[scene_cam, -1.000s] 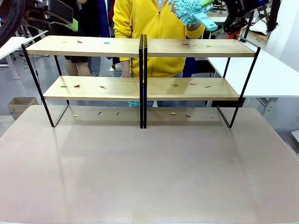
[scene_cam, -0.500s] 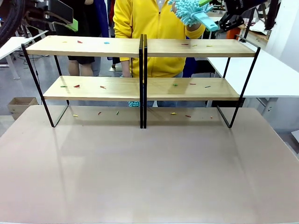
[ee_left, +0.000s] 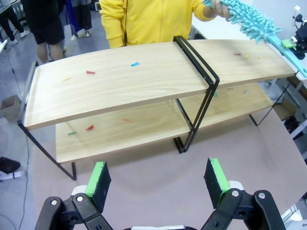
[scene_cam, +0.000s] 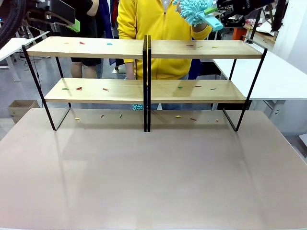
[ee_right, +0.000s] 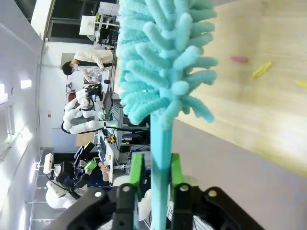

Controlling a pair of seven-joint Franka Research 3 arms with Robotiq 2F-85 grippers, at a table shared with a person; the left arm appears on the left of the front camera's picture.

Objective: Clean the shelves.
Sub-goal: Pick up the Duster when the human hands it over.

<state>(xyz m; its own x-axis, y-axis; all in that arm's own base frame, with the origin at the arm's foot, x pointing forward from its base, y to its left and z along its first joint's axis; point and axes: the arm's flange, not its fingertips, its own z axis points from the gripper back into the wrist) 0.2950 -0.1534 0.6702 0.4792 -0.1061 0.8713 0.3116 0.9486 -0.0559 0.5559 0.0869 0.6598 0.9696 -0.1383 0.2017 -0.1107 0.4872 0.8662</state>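
Note:
The shelves are two light-wood boards in a black frame, strewn with small coloured scraps. A person in yellow stands behind them, and one hand holds a teal fluffy duster above the top board's right half. My right gripper reaches in from the upper right. In the right wrist view its green pads press both sides of the duster's handle. My left gripper hangs open and empty above the table in front of the shelves, and it also appears at the upper left.
More scraps lie on the brown table under the lower board. White tables stand to the right and far left. Other people stand behind the shelves on the left.
My right gripper has moved left to the duster's handle and closed its fingers on it. The person's hand still holds the duster. The left arm has not moved.

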